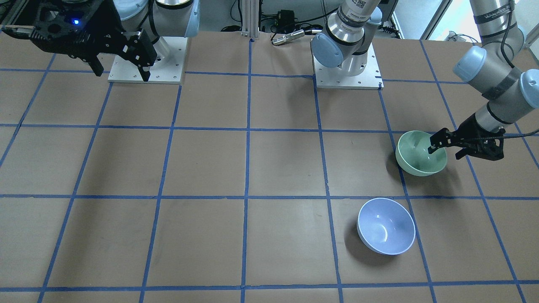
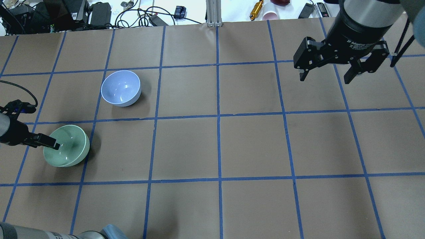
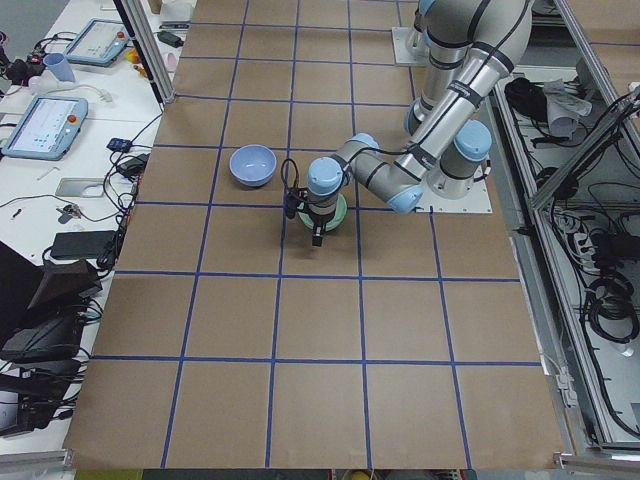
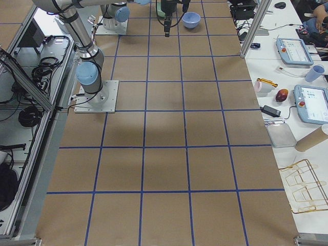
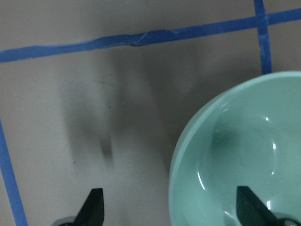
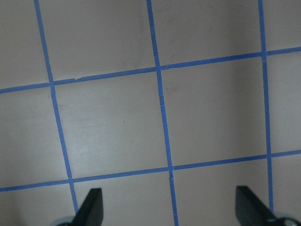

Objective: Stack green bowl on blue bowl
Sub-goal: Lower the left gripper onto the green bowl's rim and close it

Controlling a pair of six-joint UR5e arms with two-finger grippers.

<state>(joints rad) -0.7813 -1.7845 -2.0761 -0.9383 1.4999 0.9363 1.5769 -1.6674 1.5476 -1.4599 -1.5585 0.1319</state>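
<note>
The green bowl (image 1: pixel 417 162) (image 2: pixel 71 149) stands upright on the table on my left side. The blue bowl (image 1: pixel 386 226) (image 2: pixel 120 88) stands upright about one grid square away from it, apart and empty. My left gripper (image 1: pixel 445 150) (image 5: pixel 171 212) is open and straddles the green bowl's (image 5: pixel 244 150) rim, with one finger inside the bowl and one outside. My right gripper (image 2: pixel 324 79) (image 1: pixel 122 75) is open and empty, high above the table on the other side, with only bare table below it in the right wrist view (image 6: pixel 171 212).
The brown table carries a blue tape grid (image 2: pixel 218 116). Two white arm base plates (image 1: pixel 147 59) (image 1: pixel 347 71) sit at my edge. An aluminium post (image 2: pixel 214 13) stands at the far edge, with cables and small items behind it.
</note>
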